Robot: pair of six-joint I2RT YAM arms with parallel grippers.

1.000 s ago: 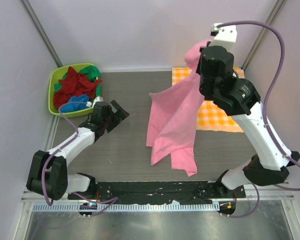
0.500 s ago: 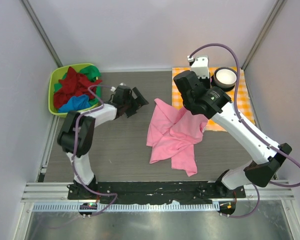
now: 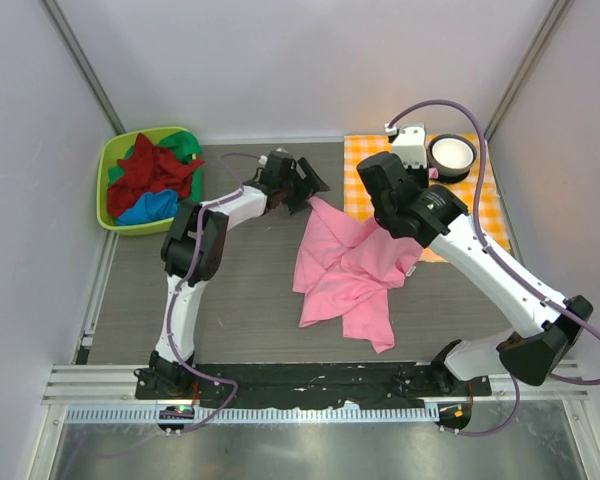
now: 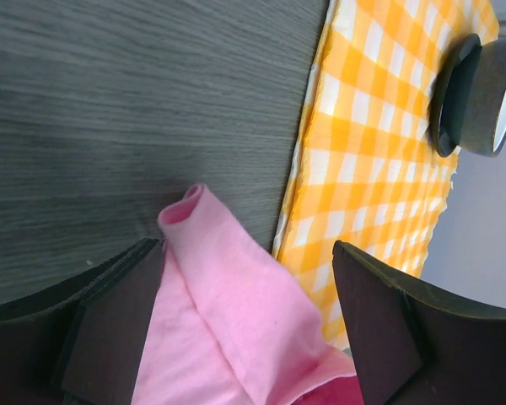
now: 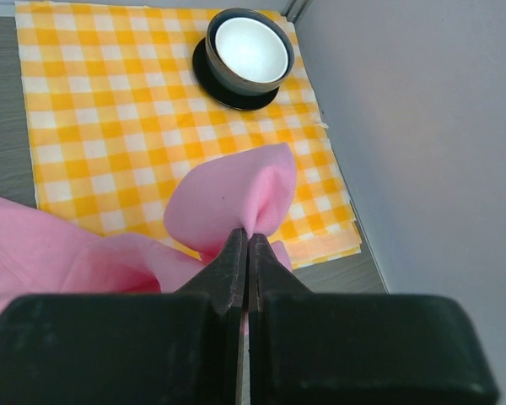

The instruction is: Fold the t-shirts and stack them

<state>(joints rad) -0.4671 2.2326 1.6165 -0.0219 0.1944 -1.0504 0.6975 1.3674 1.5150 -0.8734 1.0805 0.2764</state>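
Note:
The light pink t-shirt [image 3: 345,270] lies rumpled in the middle of the table. Its far right part [image 5: 232,198] is lifted over the front of the checked cloth, and my right gripper [image 5: 249,236] is shut on that fold. In the top view this gripper is hidden under its own arm. My left gripper [image 3: 305,185] is open at the shirt's far left corner. That rolled corner [image 4: 228,287] lies between the fingers [image 4: 118,321], which stand apart from each other. The dark red [image 3: 145,170], green [image 3: 185,148] and bright blue [image 3: 152,205] t-shirts are bunched in the bin.
The lime green bin [image 3: 105,165] sits at the far left corner. An orange-and-white checked cloth [image 3: 360,152] covers the far right of the table, with a dark bowl [image 3: 451,154] on its far corner. Walls close in on both sides.
The right gripper has come down from high up, and the pink t-shirt has collapsed onto the table. The left arm has swung from beside the bin to the shirt's far left corner.

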